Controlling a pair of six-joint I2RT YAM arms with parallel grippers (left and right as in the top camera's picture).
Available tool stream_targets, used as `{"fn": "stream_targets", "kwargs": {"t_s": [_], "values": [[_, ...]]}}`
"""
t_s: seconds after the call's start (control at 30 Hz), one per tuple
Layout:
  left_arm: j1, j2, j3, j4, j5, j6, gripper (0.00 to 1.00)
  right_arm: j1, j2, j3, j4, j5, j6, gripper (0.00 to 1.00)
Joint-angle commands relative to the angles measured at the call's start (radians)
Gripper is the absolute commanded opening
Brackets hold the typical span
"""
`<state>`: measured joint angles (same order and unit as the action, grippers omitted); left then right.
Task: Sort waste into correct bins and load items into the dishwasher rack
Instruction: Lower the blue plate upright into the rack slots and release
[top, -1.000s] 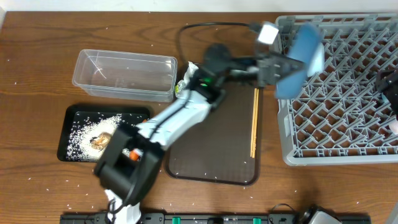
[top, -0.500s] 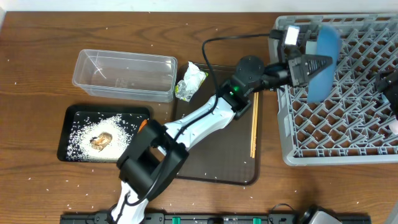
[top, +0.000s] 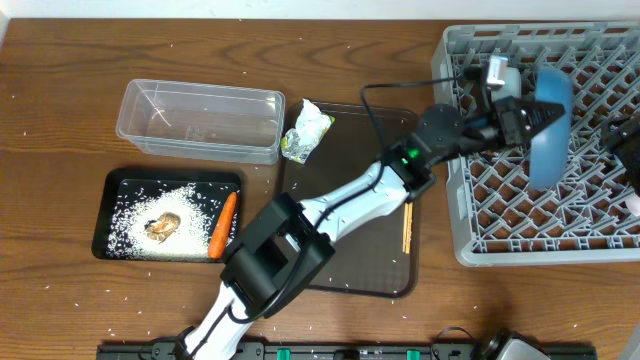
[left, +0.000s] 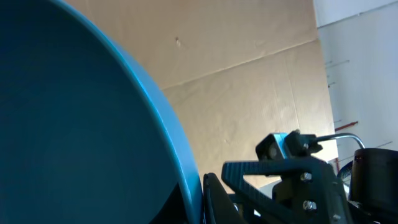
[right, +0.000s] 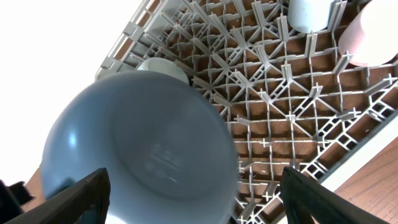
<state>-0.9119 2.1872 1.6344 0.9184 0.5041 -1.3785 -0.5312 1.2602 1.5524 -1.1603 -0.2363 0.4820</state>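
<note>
Though white-flecked, brown wooden table (top: 60, 60).

Saw a blue plate (top: 548, 125), greyer blue on its underside, and a grey rack (top: 590, 215) patterned in a peg lattice. Noted an orange carrot (top: 223, 224), a brown food lump (top: 163, 226), speckled white rice grains (top: 130, 215) and a black tray (top: 215, 181). Recorded a clear tub (top: 200, 120), a white-yellow-green wrapper (top: 306, 131), pale wooden chopsticks (top: 407, 225), a dark brown serving tray (top: 350, 250) and a wood-grained brown table (top: 60, 100).

It seems a robot lab: a wooden table (top: 60, 300), a robot arm (top: 350, 195) with loose black cable (top: 364, 98), a dishwasher rack (top: 540, 255), cardboard walls (left: 249, 74).
</note>
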Motion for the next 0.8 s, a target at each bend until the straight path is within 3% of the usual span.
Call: {"fn": "stream_targets", "kwargs": {"t_s": [0.0, 0.2, 0.77], "values": [[-0.011, 0.002, 0.04, -0.005, -0.033, -0.064, 0.06, -0.014, 0.003, 0.005, -0.008, -0.008, -0.018, 0.8], [-0.044, 0.005, 0.04, -0.004, -0.044, -0.08, 0.06, -0.014, 0.003, 0.005, -0.037, -0.007, -0.044, 0.8], [-0.082, 0.131, 0.064, 0.012, -0.098, -0.287, 0.06, -0.014, 0.003, 0.005, -0.045, -0.007, -0.08, 0.81]]}}
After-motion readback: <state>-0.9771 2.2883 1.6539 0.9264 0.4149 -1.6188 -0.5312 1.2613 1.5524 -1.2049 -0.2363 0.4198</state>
